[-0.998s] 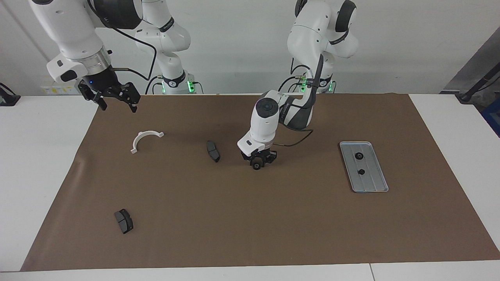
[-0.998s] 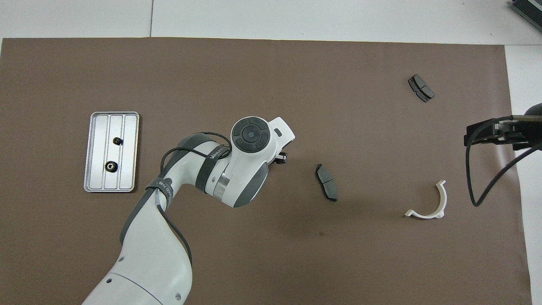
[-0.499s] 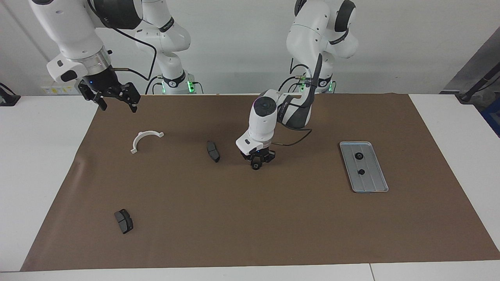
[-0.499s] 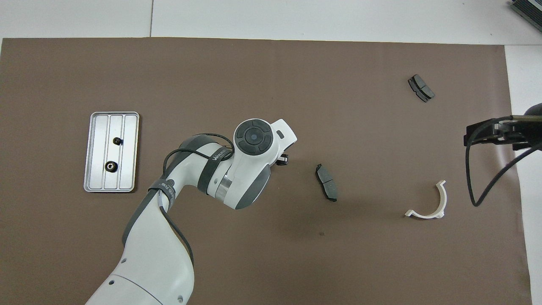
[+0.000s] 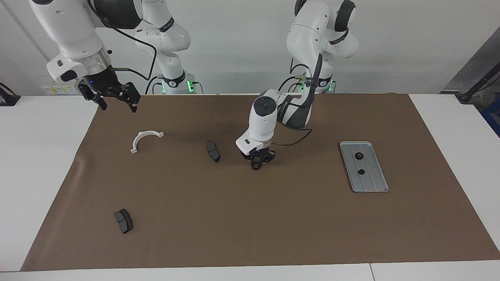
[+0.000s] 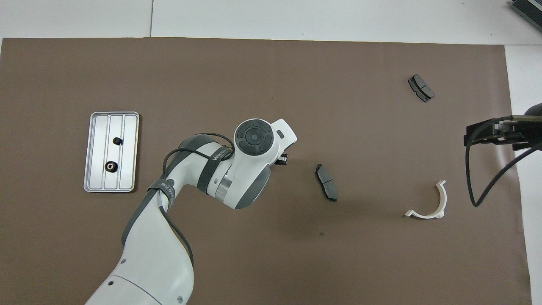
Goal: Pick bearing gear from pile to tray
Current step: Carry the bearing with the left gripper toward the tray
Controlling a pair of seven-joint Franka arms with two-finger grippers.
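My left gripper (image 5: 256,163) is down at the middle of the brown mat, shut on a small black bearing gear (image 5: 255,167) at mat level. From overhead the wrist covers that gear. The silver tray (image 5: 371,183) (image 6: 127,169) lies toward the left arm's end of the table with two black gears (image 5: 357,156) (image 5: 361,171) in it. What is left of the pile is scattered: a dark brake pad (image 5: 213,151) (image 6: 326,187) beside the left gripper, another pad (image 5: 124,221) (image 6: 421,87) farther from the robots, and a white half-ring bracket (image 5: 144,139) (image 6: 427,203). My right gripper (image 5: 113,97) (image 6: 495,133) waits open, raised over the mat's edge.
The brown mat (image 5: 250,218) covers most of the white table. The left arm's elbow and a cable (image 5: 297,140) hang over the mat near the robots. A black cable (image 6: 487,178) droops from the right gripper.
The left gripper's fingers have closed in on the small black gear, and its wrist has shifted slightly. The right arm has not moved.
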